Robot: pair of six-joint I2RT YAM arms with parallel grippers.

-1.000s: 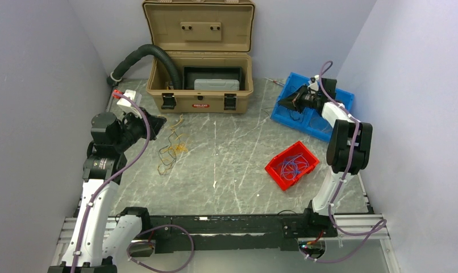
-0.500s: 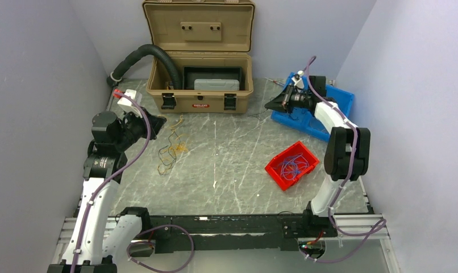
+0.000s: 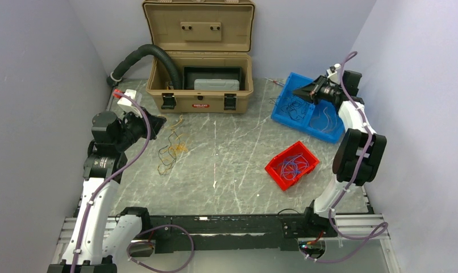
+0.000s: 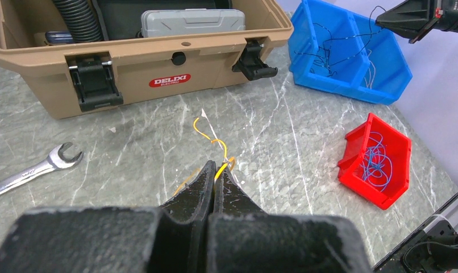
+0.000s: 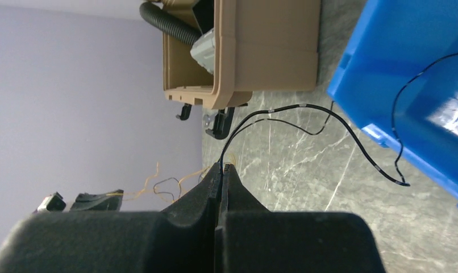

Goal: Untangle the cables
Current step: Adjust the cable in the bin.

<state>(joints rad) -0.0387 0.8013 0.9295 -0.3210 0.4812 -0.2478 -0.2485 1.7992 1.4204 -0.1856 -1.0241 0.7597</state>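
Observation:
A loose tangle of yellow-orange and black cables [image 3: 171,149] lies on the table left of centre. My left gripper [image 3: 158,121] is above its far end, shut on a yellow cable [image 4: 207,133] that runs out from between the fingertips [image 4: 216,166]. My right gripper [image 3: 299,92] hovers over the blue bin [image 3: 336,132], shut on a thin black cable [image 5: 306,108] that loops out from its tips [image 5: 223,165] towards the bin. More black cables lie in the blue bin [image 4: 352,85]. Blue cables [image 3: 292,165] lie in the red bin [image 3: 277,174].
An open tan toolbox [image 3: 199,99] stands at the back, with a fat black corrugated hose [image 3: 140,53] entering it from the left. A wrench [image 4: 33,170] lies on the table at the left. Grey walls close in both sides.
My right gripper swung left out past the blue bin, then back right and higher over the bin, with the black cable in it. The left arm has not moved.

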